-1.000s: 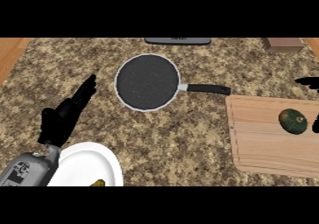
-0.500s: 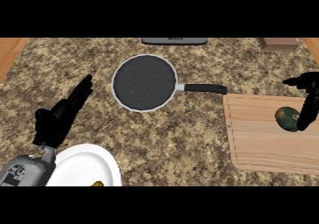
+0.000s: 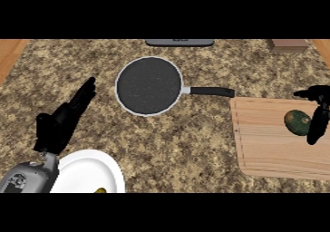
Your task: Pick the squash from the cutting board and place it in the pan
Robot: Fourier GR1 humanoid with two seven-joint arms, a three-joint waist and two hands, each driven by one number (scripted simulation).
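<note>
Head view, the pick step in hand. The squash [image 3: 298,122], a dark green rounded fruit, lies on the wooden cutting board [image 3: 268,152] at 3 o'clock in the view, towards the board's far right part. The right hand [image 3: 321,113] stands just beside it on its 3 o'clock side, spread. The fingers reach across above the fruit at its 12 o'clock, and the thumb hangs down past its right flank. Nothing is curled round the squash yet. Whether any digit touches its skin cannot be told.

The frying pan [image 3: 149,86] lies on the speckled stone counter [image 3: 194,149] at about 11 o'clock from the view's centre. Its black handle [image 3: 208,91] points to 3 o'clock and ends just short of the board's far left corner. From the squash the pan bears 10 o'clock, well apart.

The left hand [image 3: 64,120] rests at 9 o'clock, fingers straight and together, pointing to 1 o'clock. A white plate [image 3: 87,174] lies at 7 o'clock beside its grey forearm [image 3: 24,179].

Judgement on the step:
- The rounded fruit is likely to roll if pressed from one side only.
- The hand should therefore settle lower and further to 9 o'clock, so that thumb and fingers oppose across the squash's widest part before closing.
- The lift should clear the board before the carry.
- The carry should then pass over the handle and end above the pan's dark middle.
</note>
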